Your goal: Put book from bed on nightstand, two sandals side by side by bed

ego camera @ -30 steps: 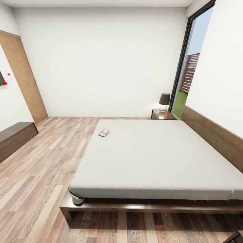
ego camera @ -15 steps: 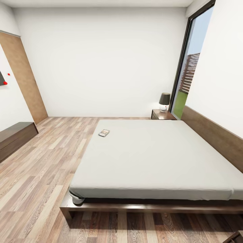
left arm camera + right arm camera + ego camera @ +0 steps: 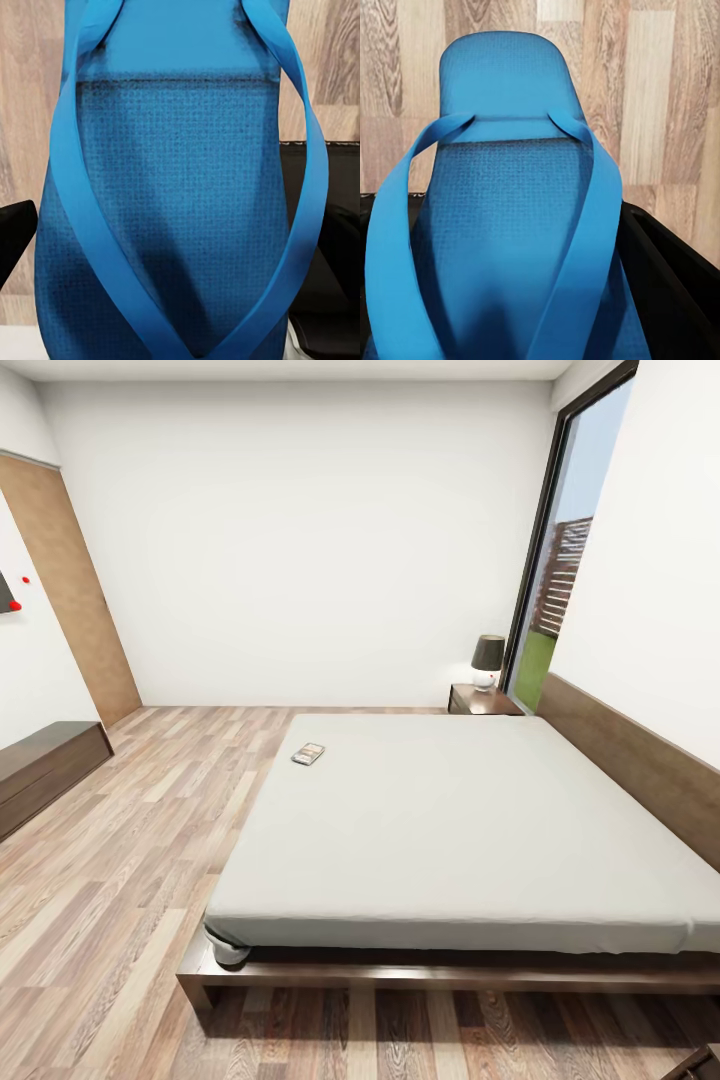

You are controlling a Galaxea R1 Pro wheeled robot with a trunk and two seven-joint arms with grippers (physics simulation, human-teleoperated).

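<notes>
Currently, the head view shows the bed (image 3: 460, 830) across the centre and right of the frame, with its off-white mattress bare and its dark wood frame along the lower edge. The book (image 3: 308, 754) lies flat on the mattress near the bed's upper-left corner, close to the mattress edge. The nightstand (image 3: 484, 701) stands at the far end of the bed, right of centre in the frame, beside the tall window (image 3: 560, 560), and carries a lamp (image 3: 488, 661) with a dark shade. A low dark cabinet (image 3: 45, 770) sits at the left edge of the frame on the wood-plank floor (image 3: 130, 840).

In the left wrist view, a blue sandal (image 3: 176, 225) occupies most of the frame, sole surface and toe straps facing the camera, with floor planks behind it. Dark gripper parts appear at both lower sides; jaw opening cannot be determined.

In the right wrist view, a second blue sandal (image 3: 506, 225) fills the centre, dark gripper parts at the lower corners; jaw opening likewise cannot be determined.
</notes>
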